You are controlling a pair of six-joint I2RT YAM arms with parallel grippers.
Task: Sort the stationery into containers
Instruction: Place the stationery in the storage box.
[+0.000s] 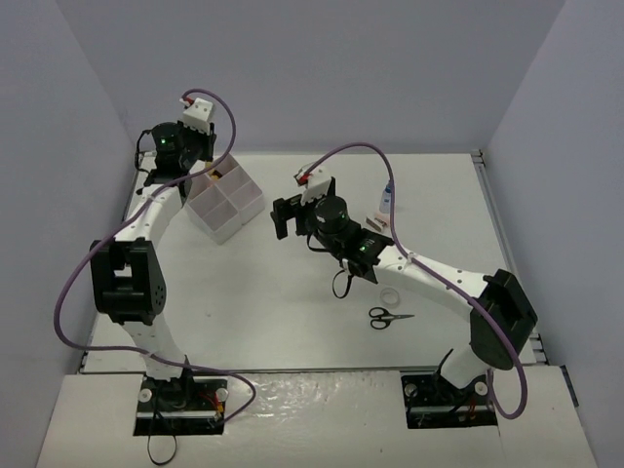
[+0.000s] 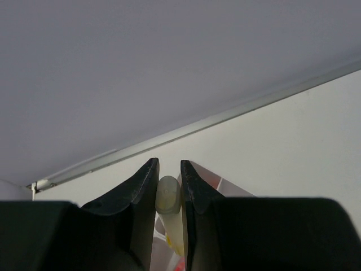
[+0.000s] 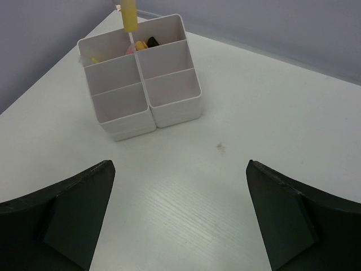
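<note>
The white tray (image 3: 125,122) of six compartments stands at the back left of the table (image 1: 222,224). My left gripper (image 2: 168,167) hangs over its far corner (image 1: 198,156), shut on a pale yellow highlighter (image 2: 168,197). The right wrist view shows that highlighter (image 3: 128,14) upright above a back compartment. An orange-black highlighter (image 3: 149,42) and something pink lie in the back compartments. My right gripper (image 3: 180,169) is open and empty, high over the table to the right of the tray (image 1: 288,216). Black-handled scissors (image 1: 388,316) and a white tape roll (image 1: 389,295) lie near the right arm.
A blue-capped bottle (image 1: 388,198) and a pink eraser (image 1: 377,221) lie at the back right, beyond the right arm's purple cable. Grey walls close in the table on the left, back and right. The tray's four nearer compartments look empty.
</note>
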